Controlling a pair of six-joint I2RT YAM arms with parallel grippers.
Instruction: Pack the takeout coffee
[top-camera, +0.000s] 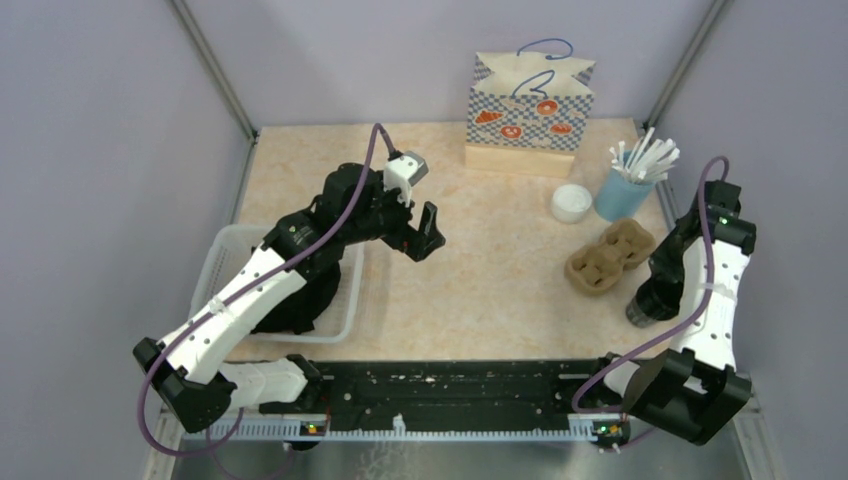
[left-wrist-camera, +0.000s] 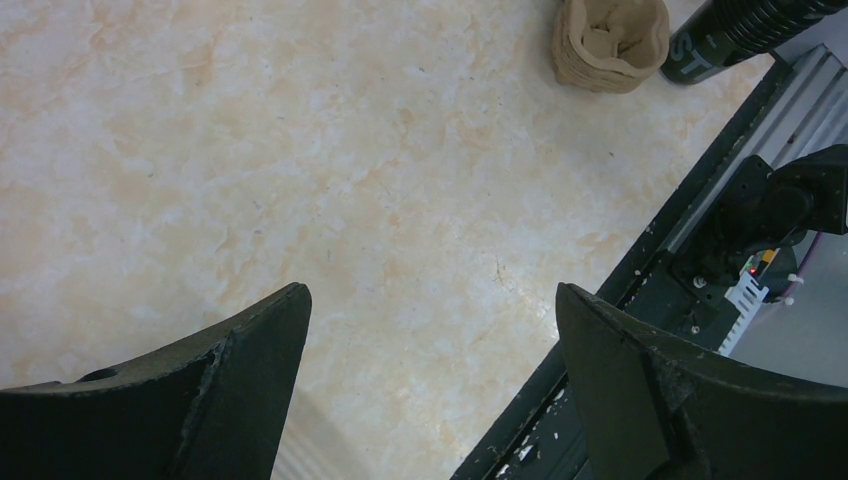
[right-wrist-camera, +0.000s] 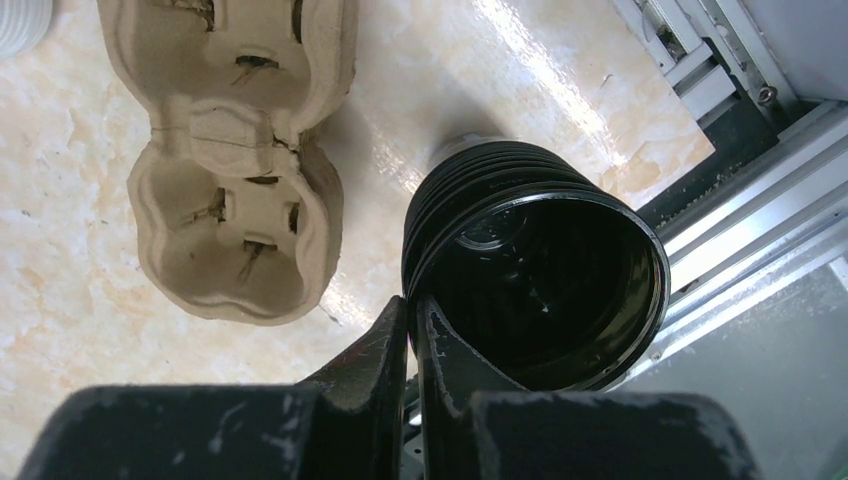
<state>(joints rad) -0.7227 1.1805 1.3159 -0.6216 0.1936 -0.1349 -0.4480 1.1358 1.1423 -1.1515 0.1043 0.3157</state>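
Note:
The two lidded takeout coffee cups are not in view; my left arm covers much of the clear basket (top-camera: 225, 262). My left gripper (top-camera: 425, 235) is open and empty, above bare tabletop in the left wrist view (left-wrist-camera: 430, 295). My right gripper (top-camera: 658, 275) is shut on the near rim of the stack of nested black cups, one finger inside and one outside (right-wrist-camera: 412, 305). This stack (top-camera: 642, 305) stands on the table by the front right edge. The brown pulp cup carrier (top-camera: 610, 257) lies empty just left of it (right-wrist-camera: 235, 160).
A patterned paper bag (top-camera: 528, 105) stands at the back. A stack of white lids (top-camera: 571, 202) and a blue cup of white straws (top-camera: 625, 190) sit behind the carrier. The black rail (top-camera: 440, 395) runs along the near edge. The carrier (left-wrist-camera: 610, 40) and black cups (left-wrist-camera: 700, 45) show in the left wrist view.

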